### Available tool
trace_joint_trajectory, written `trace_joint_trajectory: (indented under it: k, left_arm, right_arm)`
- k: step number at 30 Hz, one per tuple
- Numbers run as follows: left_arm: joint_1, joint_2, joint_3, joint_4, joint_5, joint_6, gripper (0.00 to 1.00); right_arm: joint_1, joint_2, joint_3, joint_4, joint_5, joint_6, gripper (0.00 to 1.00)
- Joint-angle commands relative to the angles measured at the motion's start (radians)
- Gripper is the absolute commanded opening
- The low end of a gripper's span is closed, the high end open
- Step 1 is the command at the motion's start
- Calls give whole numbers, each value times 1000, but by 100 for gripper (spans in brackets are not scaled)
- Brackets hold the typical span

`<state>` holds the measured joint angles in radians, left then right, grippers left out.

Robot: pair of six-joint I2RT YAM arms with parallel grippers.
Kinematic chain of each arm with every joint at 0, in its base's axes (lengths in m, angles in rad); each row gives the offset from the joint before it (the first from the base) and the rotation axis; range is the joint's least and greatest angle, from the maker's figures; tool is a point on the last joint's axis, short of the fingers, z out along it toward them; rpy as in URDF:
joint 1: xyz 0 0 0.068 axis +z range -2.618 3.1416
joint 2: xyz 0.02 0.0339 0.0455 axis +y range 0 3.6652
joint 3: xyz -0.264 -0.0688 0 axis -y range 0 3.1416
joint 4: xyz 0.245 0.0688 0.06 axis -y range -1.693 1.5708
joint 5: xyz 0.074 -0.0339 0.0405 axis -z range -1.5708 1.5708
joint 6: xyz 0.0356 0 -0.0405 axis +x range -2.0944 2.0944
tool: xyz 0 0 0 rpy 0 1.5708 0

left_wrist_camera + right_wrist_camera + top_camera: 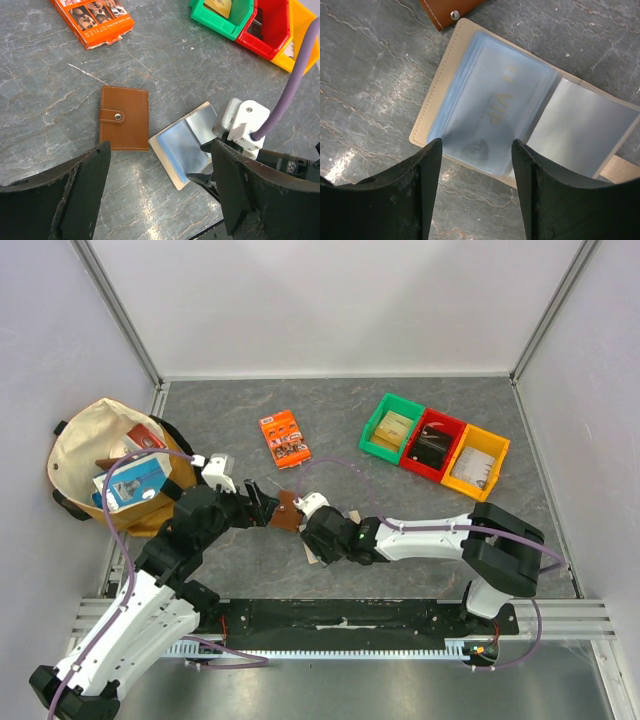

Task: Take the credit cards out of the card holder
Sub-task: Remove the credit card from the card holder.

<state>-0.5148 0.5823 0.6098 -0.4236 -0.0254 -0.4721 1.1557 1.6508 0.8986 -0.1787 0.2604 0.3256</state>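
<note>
Right gripper (476, 147) hanging jaws apart over card holder (436, 97), laid open so cards (492, 107) show; left gripper (159, 150) gaping, empty.

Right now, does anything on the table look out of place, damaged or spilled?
Nothing stands out. The card holder lies open and slanted beside the closed brown wallet, with a card visible inside it. Nothing looks spilled or torn.

my left arm (150, 590) bent in toward centre, left gripper (157, 165) jaws spread wide, my right arm (430, 535) stretched leftward, right gripper (476, 150) pointing down, jaws parted, both grippers near each other
</note>
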Motion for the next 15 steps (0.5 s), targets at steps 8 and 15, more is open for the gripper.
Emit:
trace_joint_trajectory:
  k: [8, 15]
  left_arm:
    - [-5, 13, -2, 22, 21, 26, 87]
    - [-4, 59, -28, 69, 140, -37, 87]
  right_arm:
    - [16, 46, 17, 4, 102, 1, 59]
    - [6, 79, -4, 10, 59, 3, 39]
